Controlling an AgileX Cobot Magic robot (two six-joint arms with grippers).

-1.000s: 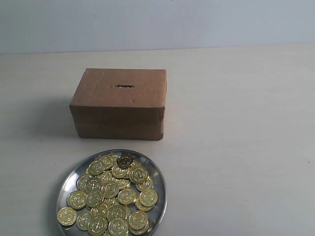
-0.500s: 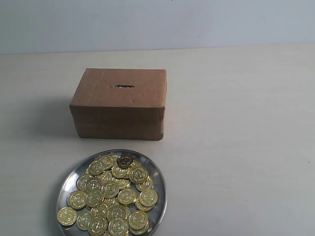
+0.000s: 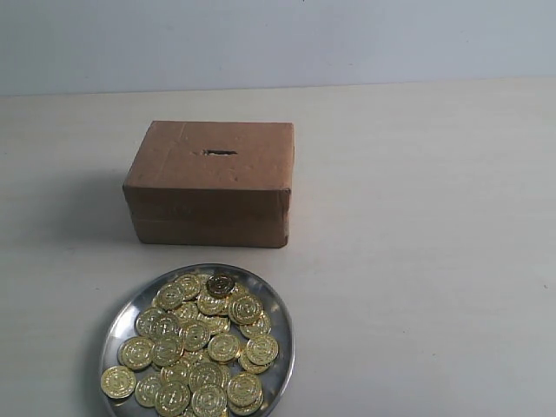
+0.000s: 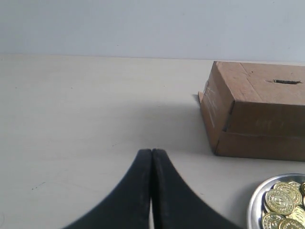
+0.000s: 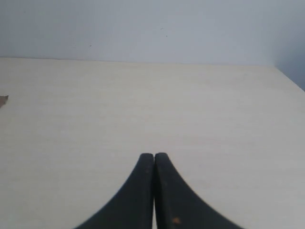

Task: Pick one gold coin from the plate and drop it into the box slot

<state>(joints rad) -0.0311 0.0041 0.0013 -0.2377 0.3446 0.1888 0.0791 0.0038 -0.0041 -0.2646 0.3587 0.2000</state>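
Note:
A brown cardboard box [image 3: 208, 182] stands mid-table, its dark slot [image 3: 219, 153] in the top face. In front of it a round silver plate [image 3: 280, 306] holds several gold coins [image 3: 204, 347]. The left wrist view shows the box [image 4: 257, 119], the slot [image 4: 287, 81] and the plate's rim [image 4: 252, 205] with a few coins [image 4: 279, 201]. My left gripper [image 4: 151, 151] is shut with nothing in it, well short of the box and beside the plate. My right gripper [image 5: 154, 155] is shut and empty over bare table. Neither gripper appears in the exterior view.
The pale table [image 3: 417, 261] runs to a grey wall at the back. In the right wrist view the table's edge [image 5: 288, 76] slants at one side, and a small brown corner of the box [image 5: 3, 100] shows at the frame's border.

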